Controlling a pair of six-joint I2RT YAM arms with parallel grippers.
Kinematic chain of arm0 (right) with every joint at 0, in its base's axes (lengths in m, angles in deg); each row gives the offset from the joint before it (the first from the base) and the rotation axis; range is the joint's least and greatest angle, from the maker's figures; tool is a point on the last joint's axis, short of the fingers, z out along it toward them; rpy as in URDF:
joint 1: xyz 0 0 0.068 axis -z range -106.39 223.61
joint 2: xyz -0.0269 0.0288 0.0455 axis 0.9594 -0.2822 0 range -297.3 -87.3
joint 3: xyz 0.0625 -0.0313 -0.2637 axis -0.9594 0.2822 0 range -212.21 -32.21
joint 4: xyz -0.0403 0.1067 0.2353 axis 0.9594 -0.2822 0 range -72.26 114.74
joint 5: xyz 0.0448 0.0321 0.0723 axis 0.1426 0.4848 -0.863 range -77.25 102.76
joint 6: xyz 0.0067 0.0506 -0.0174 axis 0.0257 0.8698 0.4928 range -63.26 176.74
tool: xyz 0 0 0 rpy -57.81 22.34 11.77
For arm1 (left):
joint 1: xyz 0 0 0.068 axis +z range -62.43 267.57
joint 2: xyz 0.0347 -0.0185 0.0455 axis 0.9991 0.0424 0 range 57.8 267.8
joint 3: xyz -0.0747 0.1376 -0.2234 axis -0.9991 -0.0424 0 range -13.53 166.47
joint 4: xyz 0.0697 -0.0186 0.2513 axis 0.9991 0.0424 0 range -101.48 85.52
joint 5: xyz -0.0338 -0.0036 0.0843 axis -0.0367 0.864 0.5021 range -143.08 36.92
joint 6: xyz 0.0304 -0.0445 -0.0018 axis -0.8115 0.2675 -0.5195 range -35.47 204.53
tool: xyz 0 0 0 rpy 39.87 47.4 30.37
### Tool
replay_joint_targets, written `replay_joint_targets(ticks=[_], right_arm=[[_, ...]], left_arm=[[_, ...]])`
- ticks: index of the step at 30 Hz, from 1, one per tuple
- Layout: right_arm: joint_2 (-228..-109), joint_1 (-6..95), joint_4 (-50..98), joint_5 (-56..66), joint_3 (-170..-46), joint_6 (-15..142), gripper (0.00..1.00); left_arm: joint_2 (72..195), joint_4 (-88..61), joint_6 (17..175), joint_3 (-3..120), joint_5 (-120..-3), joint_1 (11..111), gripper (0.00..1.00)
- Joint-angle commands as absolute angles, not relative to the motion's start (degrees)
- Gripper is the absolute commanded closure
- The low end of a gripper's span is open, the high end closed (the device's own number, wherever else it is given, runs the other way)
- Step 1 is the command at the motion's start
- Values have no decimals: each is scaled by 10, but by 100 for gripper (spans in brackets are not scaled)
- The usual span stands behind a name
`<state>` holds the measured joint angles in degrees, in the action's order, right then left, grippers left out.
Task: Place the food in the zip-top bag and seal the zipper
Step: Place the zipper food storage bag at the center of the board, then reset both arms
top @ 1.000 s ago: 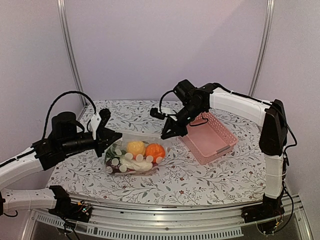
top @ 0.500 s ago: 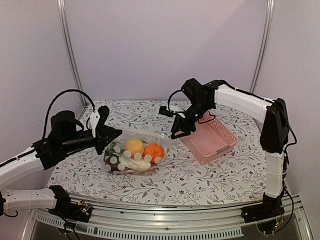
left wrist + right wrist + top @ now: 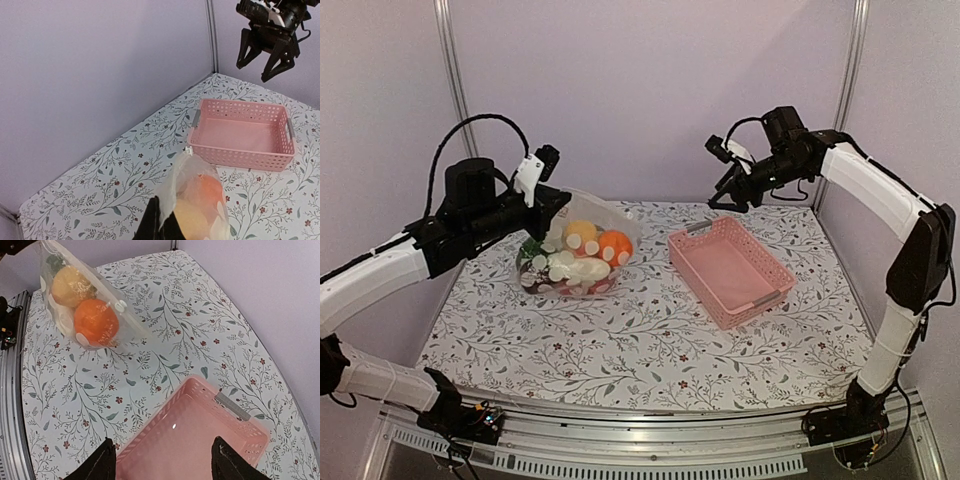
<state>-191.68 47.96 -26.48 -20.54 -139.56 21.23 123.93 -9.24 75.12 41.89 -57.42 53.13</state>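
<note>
The bag (image 3: 588, 212) of food (image 3: 614, 246) was gripped by the left fingers (image 3: 150, 224), the right fingers (image 3: 98, 467) were spread empty, and it was best held upright and steady.

Bag (image 3: 620, 222) clear crinkly plastic; basket (image 3: 767, 252) glossy pink plastic

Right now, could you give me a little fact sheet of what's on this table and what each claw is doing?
Bag: clear zip-top bag, lifted by its top edge
Contents: food, with orange, yellow, white and green pieces showing
Basket: pink, on the flowered table, right of the bag
Left gripper: shut on the bag
Right gripper: open, empty, raised above the basket
</note>
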Motion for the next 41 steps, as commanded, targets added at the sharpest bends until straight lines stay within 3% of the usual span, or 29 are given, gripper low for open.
replay_joint_targets(ticks=[1,8,12,15,19,20,22,25,29,37,41], right_arm=[[-1889,516,-185,-151,-1329,280,35],[-1811,522,-94,-92,-1201,296,19],[-1800,525,-91,-75,-1180,308,13],[-1787,535,-86,-59,-1172,318,2],[-1759,570,-71,-44,-1171,350,1],[-1748,581,-65,-38,-1171,364,1],[-1731,611,-61,-61,-1169,398,1],[-1697,672,-36,-130,-1149,454,1],[-1645,718,8,-87,-1115,518,1],[-1527,718,68,-39,-1019,537,1],[-1483,718,112,-8,-960,536,1]], left_arm=[[1275,-86,699,470,-635,539,100],[1342,-54,728,432,-829,523,100],[1369,9,724,430,-844,485,89],[1357,33,739,435,-844,476,71],[1289,17,733,437,-809,476,47],[1267,6,732,436,-779,476,38],[1231,-17,733,433,-693,478,3],[1193,-65,766,430,-542,488,0],[1182,-100,810,438,-370,519,0],[1191,-171,822,405,-275,553,0],[1191,-169,842,376,-287,564,0]])
